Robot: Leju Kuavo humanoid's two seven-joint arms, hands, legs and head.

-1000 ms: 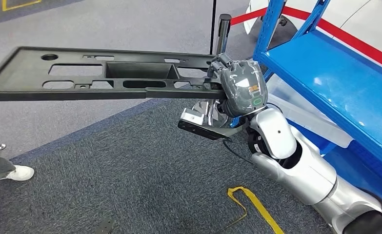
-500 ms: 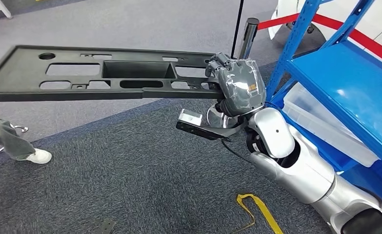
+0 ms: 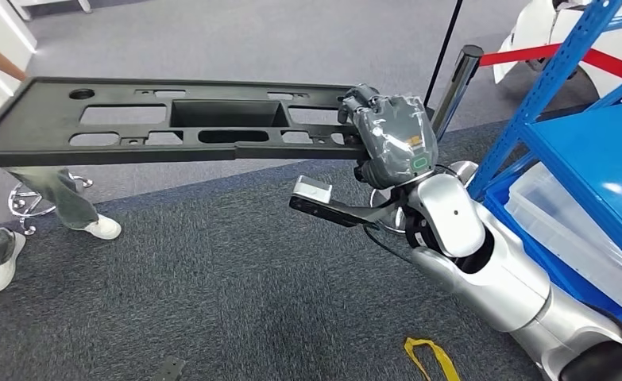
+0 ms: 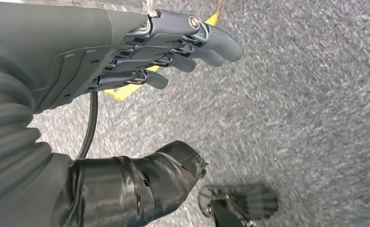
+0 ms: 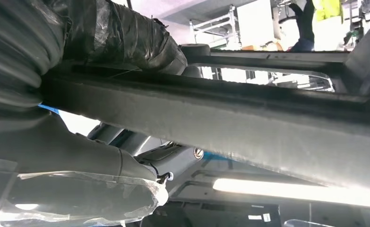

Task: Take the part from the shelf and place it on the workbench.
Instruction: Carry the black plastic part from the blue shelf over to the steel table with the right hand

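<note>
Nearest the robot, a strip of yellow tape lies on the dark grey carpet, close beside the silver right arm that rises from the lower right corner of the head view. A black camera bracket juts from that arm's wrist.

Above it, the right hand grips the near end of the part, a long, flat black panel with rectangular cut-outs, a sunken pocket in its middle and a round hole near its far end. The hand's fingers curl over the panel's edge, and the panel is held level in the air over the floor, stretching away to the robot's left. A small green ring and an orange label mark the back of the hand's grey cover; the writing on the label is too small to read.

The left hand hangs over the carpet with its fingers stretched out and apart, holding nothing.

To the right stands the blue shelf, with a clear plastic bin on a lower level. Under the panel's far end, a person's legs and white shoes stand on the carpet.

Farther off, a metal barrier post carries a red belt, just beyond the hand and the shelf's upright.
</note>
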